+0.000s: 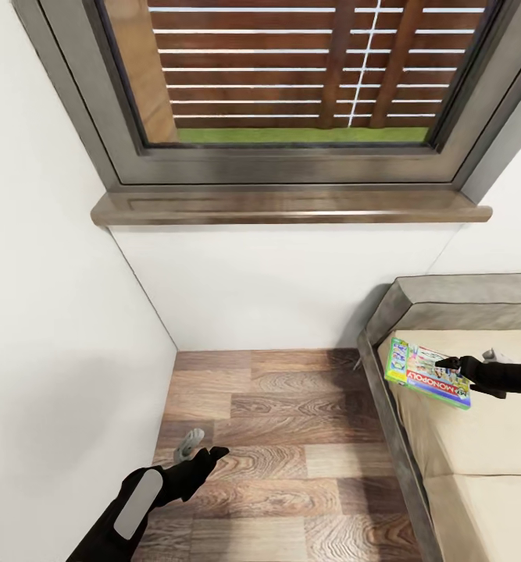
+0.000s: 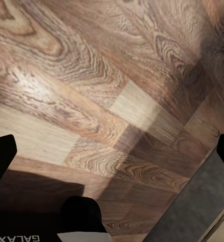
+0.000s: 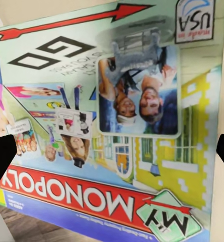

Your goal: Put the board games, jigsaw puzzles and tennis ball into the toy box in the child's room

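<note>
**Head view: Monopoly box at the bed's edge, right arm reaching in**

Head view puts the left gripper (image 1: 200, 451) nearest, hanging low over the wood-plank floor (image 1: 291, 437) with nothing in it; its two fingers stand wide apart, both dark. It looks parked out of the way while the other arm works. The left wrist view confirms this: dark fingertips at both side edges of the picture, bare planks between them, and a strip of the bed's dark grey frame (image 2: 202, 201) in one corner.

Farther on, at the near left edge of the bed (image 1: 479, 460), the Monopoly box (image 1: 428, 373) sits tilted, its outer corner just at the inner edge of the frame. The right gripper (image 1: 457, 364) comes at it from the bed side, black fingers at the box's inner edge. Whether they are clamped on the box or merely next to it cannot be told from here, and the right wrist view does not settle it. That view does add what the head camera cannot resolve: the lid's print close up (image 3: 112, 126), "MY MONOPOLY" on a red band, a photo of a family, a GO arrow, with dark fingertips at either side edge, wide of each other. This is likely the picking-up step for this board game, so the box still has to travel to the toy box.

Beyond the bed rise the white wall, a brown window sill (image 1: 291, 204) and the dark-framed window (image 1: 291, 78) onto a slatted fence.
</note>
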